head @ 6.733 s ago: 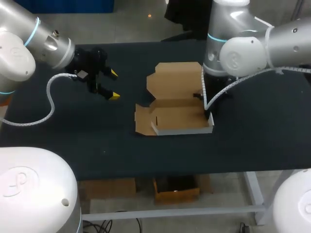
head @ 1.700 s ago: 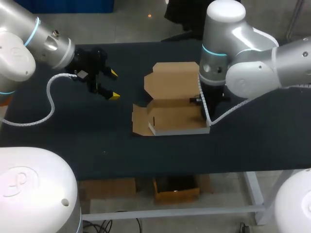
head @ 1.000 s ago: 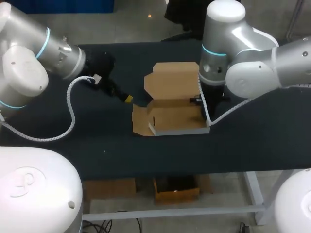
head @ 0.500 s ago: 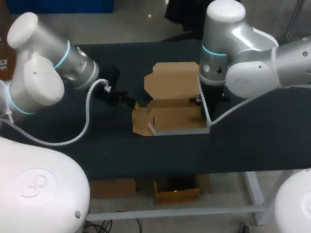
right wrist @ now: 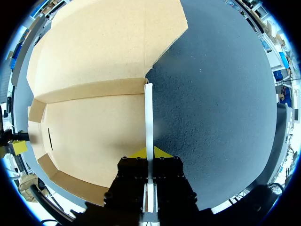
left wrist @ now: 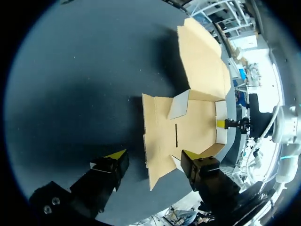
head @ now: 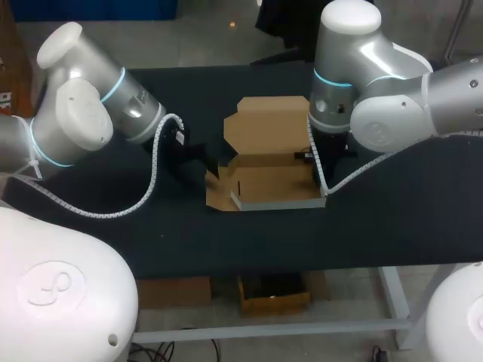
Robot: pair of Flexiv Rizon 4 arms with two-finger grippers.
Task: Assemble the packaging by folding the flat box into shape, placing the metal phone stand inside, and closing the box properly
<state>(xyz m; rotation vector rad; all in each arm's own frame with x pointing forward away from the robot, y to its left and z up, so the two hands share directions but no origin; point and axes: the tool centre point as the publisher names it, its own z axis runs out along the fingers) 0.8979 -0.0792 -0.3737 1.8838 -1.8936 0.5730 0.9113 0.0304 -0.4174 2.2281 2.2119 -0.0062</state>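
Note:
The brown cardboard box (head: 272, 181) lies half folded mid-table, its lid (head: 268, 121) flat behind it and its left flap (head: 217, 188) flat on the table. My left gripper (head: 204, 161) hovers low at that flap. In the left wrist view it (left wrist: 153, 155) is open and straddles the flap's (left wrist: 157, 141) outer edge, with one fingertip (left wrist: 115, 154) clear of the card. My right gripper (head: 312, 160) is shut on the box's upright right wall (right wrist: 148, 113), its tips (right wrist: 149, 153) pinching the wall from both sides. No phone stand shows.
The black tabletop (head: 392, 204) stretches bare to the right of the box and along the front edge. My left arm's white cable (head: 151, 181) loops over the table to the left of the box.
My left arm has swung right from the table's left part to the box's left flap, and its fingers have narrowed a little. The right arm and box have shifted slightly left.

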